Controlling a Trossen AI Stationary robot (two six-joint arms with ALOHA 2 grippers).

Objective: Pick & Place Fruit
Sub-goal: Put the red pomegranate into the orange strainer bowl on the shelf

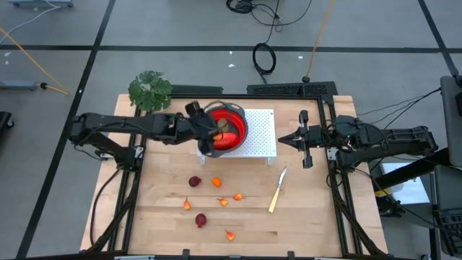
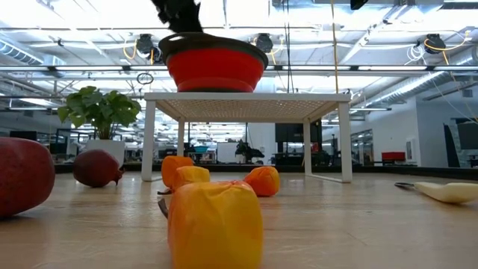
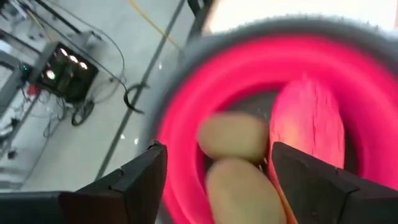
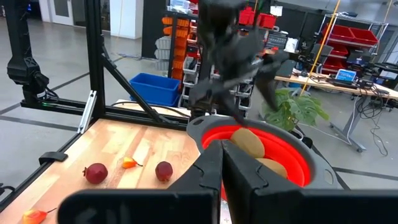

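Note:
A red, grey-rimmed bowl (image 1: 232, 128) (image 2: 215, 66) stands on a white perforated stand (image 1: 261, 133). In it lie two olive-brown oval fruits (image 3: 233, 135) (image 3: 245, 190) and an elongated red fruit (image 3: 309, 121). My left gripper (image 1: 211, 132) (image 3: 217, 148) hangs open over the bowl, its fingers on either side of the ovals and clear of them in the left wrist view (image 4: 249, 93). My right gripper (image 1: 285, 137) (image 4: 222, 168) waits shut, right of the stand. Two dark red round fruits (image 1: 194, 181) (image 1: 201, 220) and several tiny orange ones (image 1: 216, 182) lie on the wooden table.
A pale-handled knife (image 1: 277, 190) (image 2: 448, 192) lies on the table's right half. A potted plant (image 1: 150, 90) stands at the far left corner. The stand's legs (image 2: 149, 142) leave a gap beneath it. Bare wood (image 1: 310, 217) lies at the near right.

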